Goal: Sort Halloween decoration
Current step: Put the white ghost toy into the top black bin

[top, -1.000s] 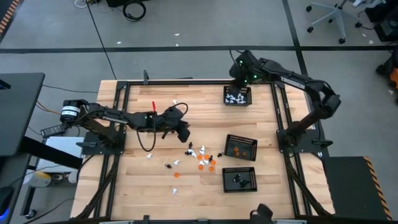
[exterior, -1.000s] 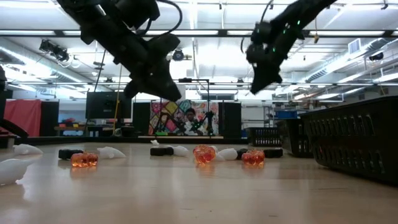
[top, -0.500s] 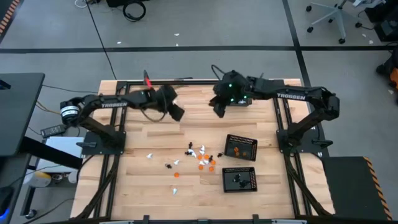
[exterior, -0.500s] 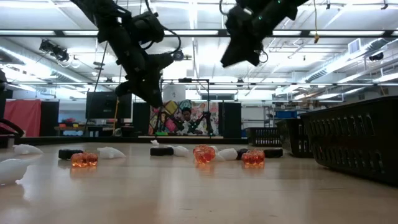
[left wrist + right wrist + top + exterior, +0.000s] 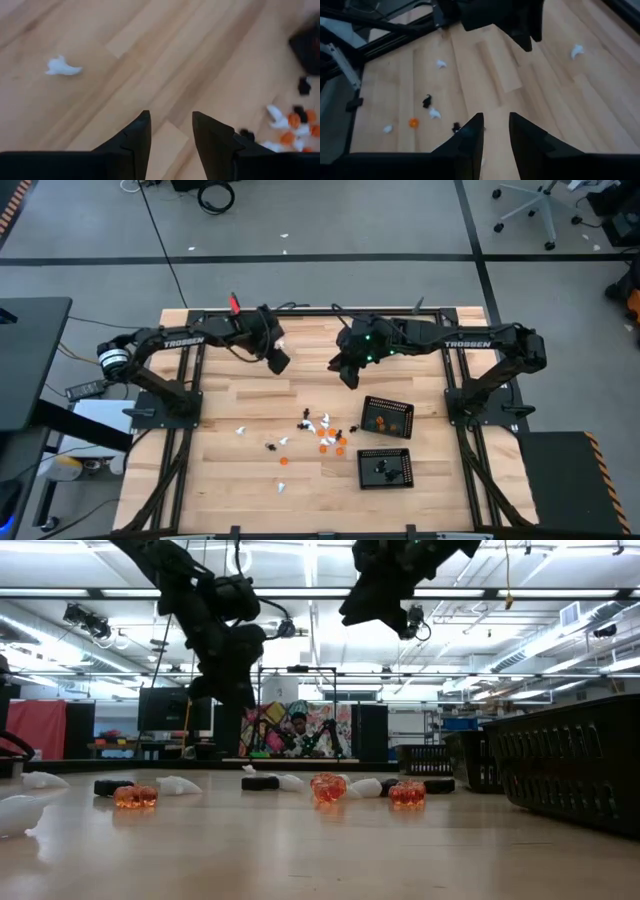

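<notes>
1. Wooden table (image 5: 240,490) carries three black mesh trays: one (image 5: 386,416) with orange figures, one (image 5: 385,467) nearer the front edge with black ones; the third, at the back edge, is hidden under the right arm.
2. The loose figures (image 5: 322,434), white, orange and black, lie mostly clustered mid-table beside the trays, with strays toward the left and front, so much sorting remains.
3. The left gripper (image 5: 279,361) hovers near the back edge, fingers (image 5: 138,137) spread with nothing between them.
4. The right gripper (image 5: 349,374) hangs near the table's middle, fingers (image 5: 471,136) slightly apart and holding nothing.
</notes>
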Robot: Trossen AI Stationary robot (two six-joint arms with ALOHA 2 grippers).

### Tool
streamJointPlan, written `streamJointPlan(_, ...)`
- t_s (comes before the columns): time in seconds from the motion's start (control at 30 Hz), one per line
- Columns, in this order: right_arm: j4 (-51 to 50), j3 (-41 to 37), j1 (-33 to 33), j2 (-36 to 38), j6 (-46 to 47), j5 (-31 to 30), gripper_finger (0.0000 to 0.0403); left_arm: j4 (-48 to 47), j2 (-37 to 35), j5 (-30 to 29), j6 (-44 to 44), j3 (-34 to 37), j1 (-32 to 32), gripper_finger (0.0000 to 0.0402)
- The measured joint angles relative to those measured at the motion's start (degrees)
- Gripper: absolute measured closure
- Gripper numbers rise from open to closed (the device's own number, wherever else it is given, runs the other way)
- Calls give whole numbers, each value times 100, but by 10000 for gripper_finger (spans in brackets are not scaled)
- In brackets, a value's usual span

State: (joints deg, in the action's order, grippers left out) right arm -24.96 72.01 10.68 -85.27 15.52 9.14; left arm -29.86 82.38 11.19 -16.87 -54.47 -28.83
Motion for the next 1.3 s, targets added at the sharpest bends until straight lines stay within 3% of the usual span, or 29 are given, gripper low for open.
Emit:
streamJointPlan(0.23, -319, 0, -35, 0, 203, 126, 305, -71, -1072, -729, 109, 413, 1243, 256)
streamJointPlan(0.4, -394, 0, -81, 4, 58, 121, 305, -333, -1860, -812, -290, 707, 2286, 256)
streamJointPlan(0.77, -547, 0, -81, 4, -75, 101, 305, -1394, -2053, -964, -1420, 1311, 4070, 247)
streamJointPlan(1.07, -466, 0, -107, 4, -73, -8, 304, -1645, -2056, -1053, -2521, 1802, 4535, 193)
streamJointPlan(1.3, -420, 0, -155, 4, -73, -56, 304, -1415, -2052, -1057, -3175, 2352, 4617, 187)
